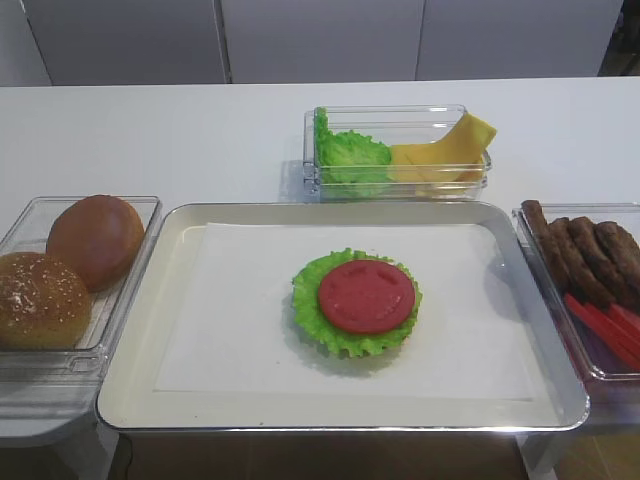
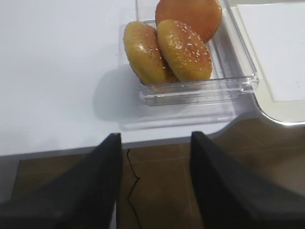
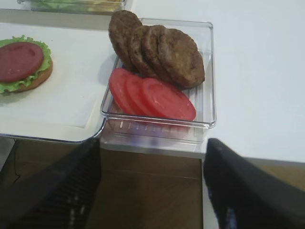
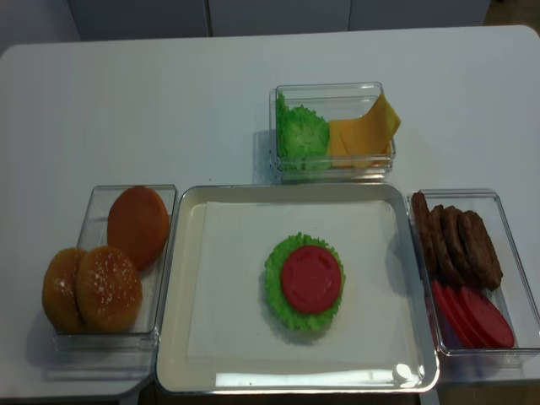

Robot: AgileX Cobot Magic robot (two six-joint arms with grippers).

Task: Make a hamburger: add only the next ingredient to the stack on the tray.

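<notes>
A round red tomato slice (image 1: pixel 366 295) lies flat on the green lettuce leaf (image 1: pixel 305 302) of the stack, in the middle of the silver tray (image 1: pixel 180 330). The right wrist view shows the tomato slice (image 3: pixel 19 61) on the lettuce, with the bun base (image 3: pixel 42 78) peeking out beneath. My right gripper (image 3: pixel 152 191) is open and empty, held off the table's front edge in front of the patty tub. My left gripper (image 2: pixel 155 186) is also open and empty, held off the table's front edge in front of the bun tub. Neither gripper shows in the high views.
A clear tub (image 3: pixel 207 71) right of the tray holds brown patties (image 3: pixel 157 50) and spare tomato slices (image 3: pixel 152 98). A tub (image 2: pixel 238 71) on the left holds three buns (image 2: pixel 183 50). Behind the tray a tub (image 1: pixel 400 115) holds lettuce and yellow cheese (image 1: pixel 450 150).
</notes>
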